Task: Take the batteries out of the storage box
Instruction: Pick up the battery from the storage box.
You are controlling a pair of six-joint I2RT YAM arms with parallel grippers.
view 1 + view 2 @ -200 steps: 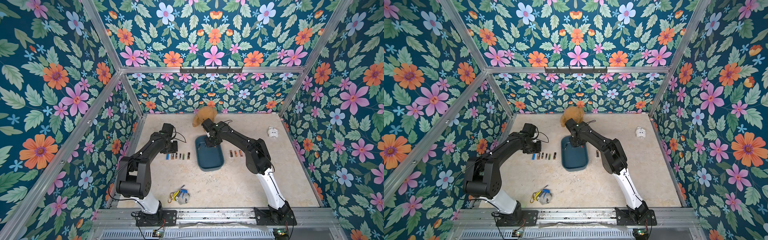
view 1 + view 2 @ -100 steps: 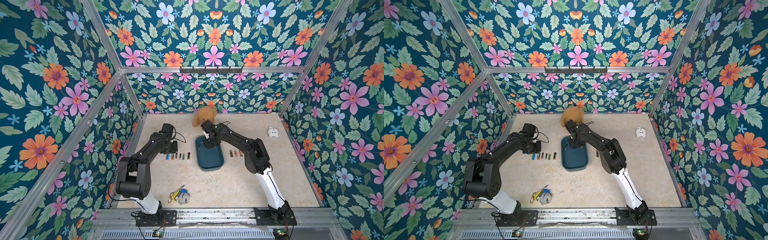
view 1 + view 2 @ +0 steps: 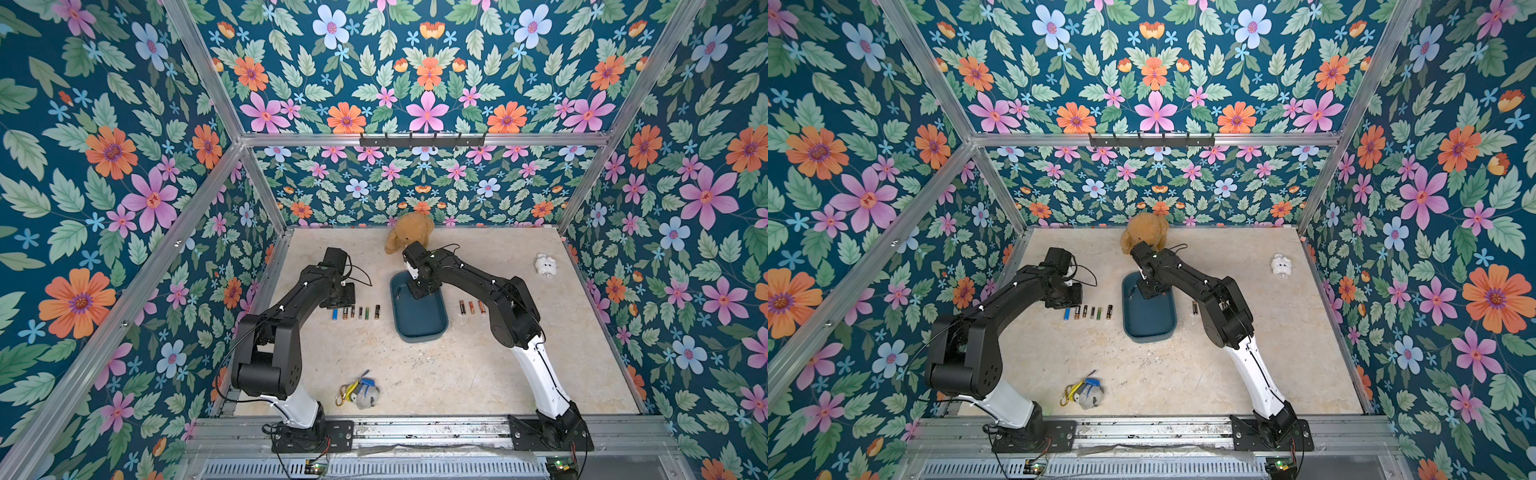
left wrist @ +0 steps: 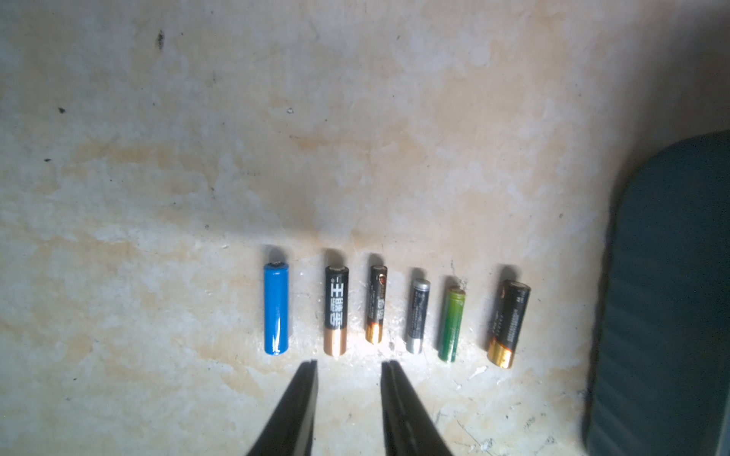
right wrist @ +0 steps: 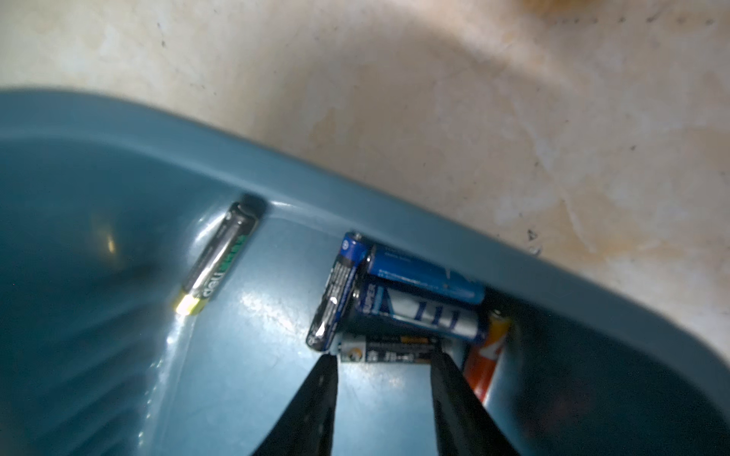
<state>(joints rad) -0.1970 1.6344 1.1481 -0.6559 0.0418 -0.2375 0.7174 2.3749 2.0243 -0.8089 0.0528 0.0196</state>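
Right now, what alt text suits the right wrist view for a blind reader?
The open right hand is inside the teal box, its tips at a pile of batteries in a corner. One more battery lies apart by the wall.

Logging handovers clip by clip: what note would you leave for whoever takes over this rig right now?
Left claw: open, empty, at the row of six batteries laid out on its side of the storage box.
Right claw: open, nothing gripped, down inside the box at the corner cluster.
Done: nine cells out, counting three batteries on the right arm's side.
Left: the cluster, about five cells, plus a lone battery against the box wall.
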